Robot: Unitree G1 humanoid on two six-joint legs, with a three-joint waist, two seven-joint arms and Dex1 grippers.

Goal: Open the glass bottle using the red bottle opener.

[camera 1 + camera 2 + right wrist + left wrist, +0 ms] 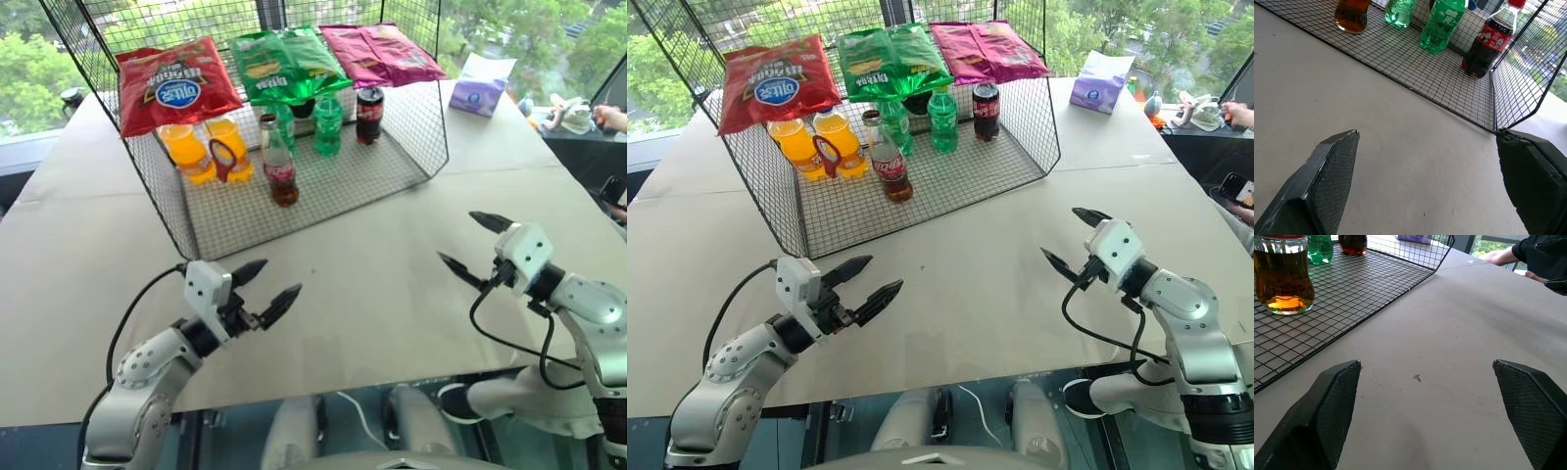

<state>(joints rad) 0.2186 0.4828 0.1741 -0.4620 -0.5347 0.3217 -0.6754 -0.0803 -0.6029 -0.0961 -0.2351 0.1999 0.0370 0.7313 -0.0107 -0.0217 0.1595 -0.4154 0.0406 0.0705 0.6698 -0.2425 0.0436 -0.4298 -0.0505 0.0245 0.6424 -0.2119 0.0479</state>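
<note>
Both end effectors, left [265,287] and right [476,243], gape before the glass bottle [278,163]

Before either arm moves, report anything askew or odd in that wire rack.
The red bottle opener isn't lying flat: it stands propped against the orange bottles, left of the glass bottle. Nothing looks spilled or toppled.

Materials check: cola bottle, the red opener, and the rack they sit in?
Glass bottle: looks like clear glossy glass; the dark cola shows through and the base glows amber in the left wrist view.
Red bottle opener: glossy red, plastic or coated metal; cannot tell which.
Wire rack: thin black wire grid, probably coated metal, see-through mesh.
</note>
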